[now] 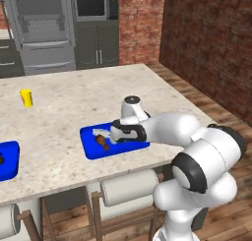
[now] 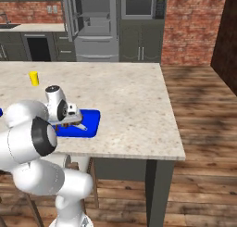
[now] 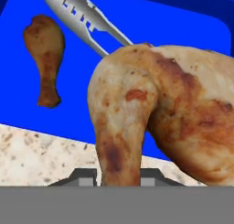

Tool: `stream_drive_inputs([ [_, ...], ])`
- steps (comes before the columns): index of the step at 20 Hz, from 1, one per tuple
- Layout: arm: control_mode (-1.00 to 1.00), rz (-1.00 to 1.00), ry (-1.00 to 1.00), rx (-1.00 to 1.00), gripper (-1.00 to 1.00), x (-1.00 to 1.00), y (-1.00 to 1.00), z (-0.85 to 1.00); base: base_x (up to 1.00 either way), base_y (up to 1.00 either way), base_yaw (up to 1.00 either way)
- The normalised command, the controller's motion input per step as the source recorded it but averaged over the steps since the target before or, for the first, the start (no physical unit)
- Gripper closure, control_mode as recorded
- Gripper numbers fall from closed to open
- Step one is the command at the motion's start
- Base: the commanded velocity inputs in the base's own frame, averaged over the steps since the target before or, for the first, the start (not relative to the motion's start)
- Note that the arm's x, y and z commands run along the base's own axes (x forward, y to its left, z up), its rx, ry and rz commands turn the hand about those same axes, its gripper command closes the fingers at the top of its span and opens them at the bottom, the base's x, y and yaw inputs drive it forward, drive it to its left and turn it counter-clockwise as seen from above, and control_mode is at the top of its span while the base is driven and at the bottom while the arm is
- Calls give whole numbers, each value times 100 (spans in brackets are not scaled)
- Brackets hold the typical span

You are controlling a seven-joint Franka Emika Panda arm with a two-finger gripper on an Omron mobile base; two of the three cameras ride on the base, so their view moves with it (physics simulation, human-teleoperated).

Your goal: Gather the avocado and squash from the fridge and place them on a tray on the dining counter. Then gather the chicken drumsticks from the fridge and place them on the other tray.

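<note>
Even, bright, flat rendered light with no glare. The bench (image 1: 64,117) casts soft shadow on the wood floor (image 2: 203,129) beneath. Base views are sharp but coarse; the close-up drumstick (image 3: 160,113) looks slightly blurred and pixelated.

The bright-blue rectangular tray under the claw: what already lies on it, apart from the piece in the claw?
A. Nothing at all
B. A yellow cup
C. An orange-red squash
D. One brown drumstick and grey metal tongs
D. In the hand view a small golden-brown chicken drumstick and grey metal tongs lie on the bright-blue rectangular tray, while the claw holds a second, larger drumstick.
</note>
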Motion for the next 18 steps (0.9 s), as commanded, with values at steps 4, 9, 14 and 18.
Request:
stream_drive_inputs([
  [4, -100, 0, 3, -1, 100, 52, 13, -42, 0, 0, 0],
  [9, -100, -1, 0, 0, 100, 39, 8, -35, 0, 0, 0],
  [14, -100, -1, 3, 0, 100, 24, 4, -38, 0, 0, 0],
  [18, -100, -1, 1, 0, -100, -1, 0, -17, 0, 0, 0],
])
